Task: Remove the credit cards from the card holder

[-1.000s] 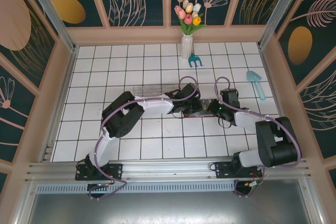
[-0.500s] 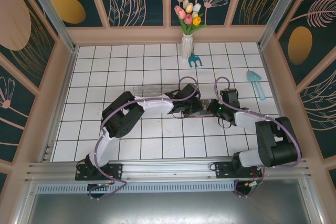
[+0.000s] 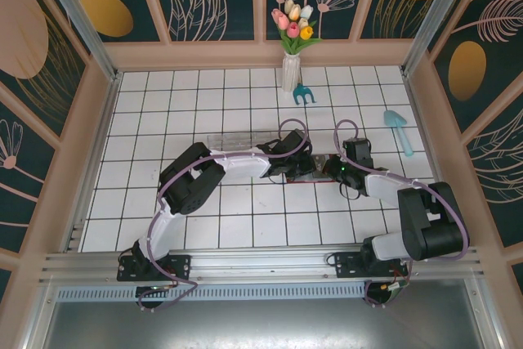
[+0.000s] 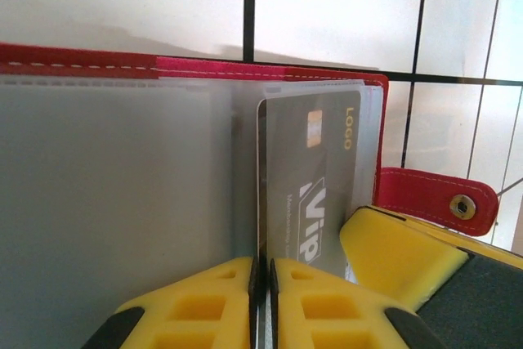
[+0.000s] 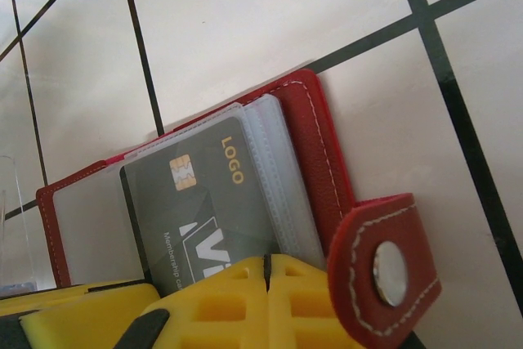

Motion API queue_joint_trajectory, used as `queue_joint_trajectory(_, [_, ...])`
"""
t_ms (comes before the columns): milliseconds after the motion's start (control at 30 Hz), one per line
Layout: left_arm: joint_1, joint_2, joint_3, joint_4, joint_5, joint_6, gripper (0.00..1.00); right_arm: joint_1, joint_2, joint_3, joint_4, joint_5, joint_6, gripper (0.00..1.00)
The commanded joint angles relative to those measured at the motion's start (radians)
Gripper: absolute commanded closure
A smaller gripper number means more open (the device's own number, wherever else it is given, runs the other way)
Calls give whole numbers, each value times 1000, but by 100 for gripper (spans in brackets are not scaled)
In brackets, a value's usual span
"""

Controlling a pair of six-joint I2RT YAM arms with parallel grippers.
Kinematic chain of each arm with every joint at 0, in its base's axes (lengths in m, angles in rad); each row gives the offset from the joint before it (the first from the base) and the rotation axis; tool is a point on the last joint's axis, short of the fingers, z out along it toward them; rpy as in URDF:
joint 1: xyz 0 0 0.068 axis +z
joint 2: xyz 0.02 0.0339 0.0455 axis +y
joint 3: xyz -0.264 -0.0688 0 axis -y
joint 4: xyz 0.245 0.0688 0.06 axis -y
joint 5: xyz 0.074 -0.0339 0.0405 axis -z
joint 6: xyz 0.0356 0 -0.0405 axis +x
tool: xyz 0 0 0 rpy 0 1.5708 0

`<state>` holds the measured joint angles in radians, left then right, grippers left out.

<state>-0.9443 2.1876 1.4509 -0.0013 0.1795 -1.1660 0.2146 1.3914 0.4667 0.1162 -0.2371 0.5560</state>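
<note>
At six o'clock in the left wrist view, the left gripper (image 4: 261, 284) pinches the grey card (image 4: 315, 177) inside the card holder (image 4: 82, 61); the right gripper (image 5: 267, 284) is closed.

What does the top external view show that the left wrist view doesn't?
Top external: the left arm and right arm meeting mid-table, the tulip vase, a blue trowel. Left wrist: the grey card with its VIP print and chip, pinched by the left fingers. Both: the red card holder on white tiles.
</note>
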Motion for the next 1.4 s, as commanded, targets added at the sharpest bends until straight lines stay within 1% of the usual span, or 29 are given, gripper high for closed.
queue_joint_trajectory(0, [1,0,-20,96,43,-18,84,-4,12,-4,0,-24,-8,100])
queue_joint_trajectory(67, [1,0,-21,93,41,-20,87,-5,10,-5,-2,-23,-8,100])
queue_joint_trajectory(167, [0,-8,-28,86,32,-23,98,-7,10,-5,-4,-21,-8,100])
queue_joint_trajectory(200, [1,-13,-33,83,27,-23,100,-6,11,-5,-4,-20,-8,100])
queue_joint_trajectory(667, [20,-103,-91,1,-23,10,100,-43,23,-11,-19,3,10,100])
queue_joint_trajectory(933, [29,-133,-115,-14,-16,30,100,-45,23,-10,-19,-5,9,100])
queue_joint_trajectory(1067, [29,-121,-113,1,-5,24,100,-44,-12,-12,-5,-36,1,100])
queue_joint_trajectory(1167, [29,-130,-116,-2,-10,24,100,-44,-23,-3,-22,-20,-8,100])
queue_joint_trajectory(1367, [29,-197,-130,-71,-41,59,100,-43,-4,-2,-19,-24,-7,100])
